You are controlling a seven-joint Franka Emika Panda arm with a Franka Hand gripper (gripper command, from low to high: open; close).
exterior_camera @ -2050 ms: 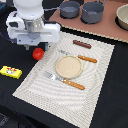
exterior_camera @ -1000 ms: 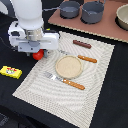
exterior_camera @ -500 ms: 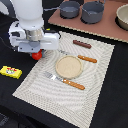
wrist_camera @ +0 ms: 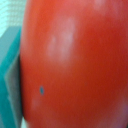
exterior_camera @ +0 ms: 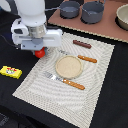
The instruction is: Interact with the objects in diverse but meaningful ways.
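Red, glossy and smooth, the tomato (wrist_camera: 75,65) fills my wrist view; I see no readable writing on it. In the exterior view it sits under the gripper (exterior_camera: 39,50) at the striped mat's (exterior_camera: 95,95) edge, and the jaws are clamped on it. The yellow packet (exterior_camera: 10,72) bears red marks too small to read. Nearby lie a tan plate (exterior_camera: 68,66), fork (exterior_camera: 64,81), knife (exterior_camera: 85,58) and brown sausage (exterior_camera: 82,44); dark pots (exterior_camera: 80,10) stand behind on the brown board.
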